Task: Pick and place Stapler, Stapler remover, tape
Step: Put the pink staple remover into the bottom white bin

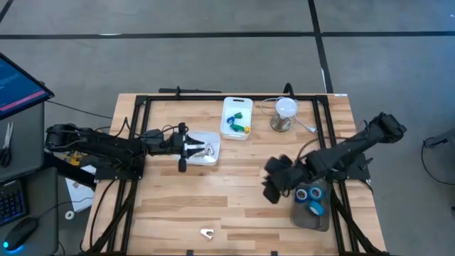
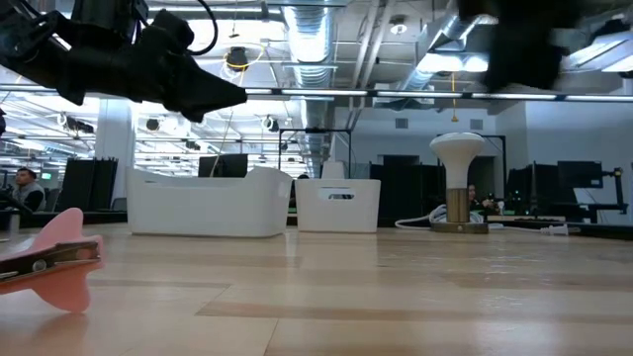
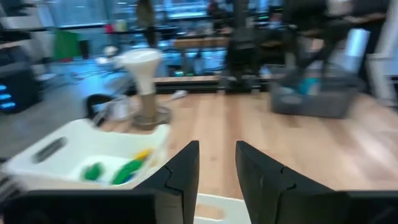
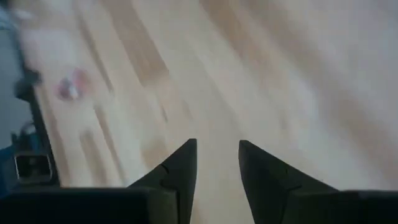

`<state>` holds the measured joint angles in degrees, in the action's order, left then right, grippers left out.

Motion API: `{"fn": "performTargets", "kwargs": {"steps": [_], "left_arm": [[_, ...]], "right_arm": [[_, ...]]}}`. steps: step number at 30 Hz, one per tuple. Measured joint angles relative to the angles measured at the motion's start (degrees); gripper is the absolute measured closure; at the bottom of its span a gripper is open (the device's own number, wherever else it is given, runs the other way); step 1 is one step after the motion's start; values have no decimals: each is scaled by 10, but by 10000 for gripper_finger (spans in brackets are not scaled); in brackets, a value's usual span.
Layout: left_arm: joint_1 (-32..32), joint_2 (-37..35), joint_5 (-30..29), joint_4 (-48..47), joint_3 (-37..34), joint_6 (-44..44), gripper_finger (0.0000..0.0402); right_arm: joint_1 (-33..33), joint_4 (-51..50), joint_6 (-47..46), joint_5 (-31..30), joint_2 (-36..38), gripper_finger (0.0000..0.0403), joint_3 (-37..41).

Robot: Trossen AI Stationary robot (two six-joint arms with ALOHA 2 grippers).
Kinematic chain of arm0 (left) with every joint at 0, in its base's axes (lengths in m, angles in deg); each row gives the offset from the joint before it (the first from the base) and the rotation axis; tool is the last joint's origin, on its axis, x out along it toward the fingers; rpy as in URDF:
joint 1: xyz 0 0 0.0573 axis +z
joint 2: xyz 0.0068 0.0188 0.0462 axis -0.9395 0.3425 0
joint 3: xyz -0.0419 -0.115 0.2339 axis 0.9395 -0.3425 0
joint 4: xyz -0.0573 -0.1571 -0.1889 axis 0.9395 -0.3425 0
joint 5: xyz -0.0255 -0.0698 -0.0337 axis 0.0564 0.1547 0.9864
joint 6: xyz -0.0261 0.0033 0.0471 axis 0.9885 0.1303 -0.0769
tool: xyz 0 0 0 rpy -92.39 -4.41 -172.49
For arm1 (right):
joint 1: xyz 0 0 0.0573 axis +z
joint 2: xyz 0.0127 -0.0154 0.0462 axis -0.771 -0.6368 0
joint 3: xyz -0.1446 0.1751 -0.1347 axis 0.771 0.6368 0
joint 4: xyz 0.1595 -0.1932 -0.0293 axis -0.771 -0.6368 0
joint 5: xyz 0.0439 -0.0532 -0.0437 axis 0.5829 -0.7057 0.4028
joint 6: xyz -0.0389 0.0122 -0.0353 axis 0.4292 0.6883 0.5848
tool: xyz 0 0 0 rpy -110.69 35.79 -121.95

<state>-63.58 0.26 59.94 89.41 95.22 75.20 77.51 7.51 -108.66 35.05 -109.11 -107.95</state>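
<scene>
Right gripper [image 1: 276, 180], jaws spread and empty, hung lower right of centre in the high view, just left of the blue tape rolls [image 1: 311, 196] in the grey tray [image 1: 311, 217]; left gripper [image 1: 183, 148], jaws parted, sat farther off.

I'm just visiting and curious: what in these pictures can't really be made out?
- Contents of the white plastic tub under the left end effector: too small in the high view, behind its wall in the low view.
- Small pinkish object on the wooden table: blurred in the right wrist view.
- Right end effector: a dark mass from above.
</scene>
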Motion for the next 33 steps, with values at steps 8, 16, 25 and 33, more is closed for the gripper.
{"fn": "performTargets", "kwargs": {"steps": [8, 16, 25, 33], "left_arm": [[-10, 0, 78, 2, 0, 27, 326], [-104, 0, -27, -1, 0, 41, 396], [-259, 0, -236, -115, 35, 29, 400], [-321, 1, -283, -335, 150, 80, 400]], "right_arm": [[-76, 231, 374, -46, -8, 292, -1], [-145, 237, 438, -119, -21, 312, -1], [-183, 246, 520, -137, -38, 388, 6], [-211, 361, 554, -148, -40, 388, 81]]}}
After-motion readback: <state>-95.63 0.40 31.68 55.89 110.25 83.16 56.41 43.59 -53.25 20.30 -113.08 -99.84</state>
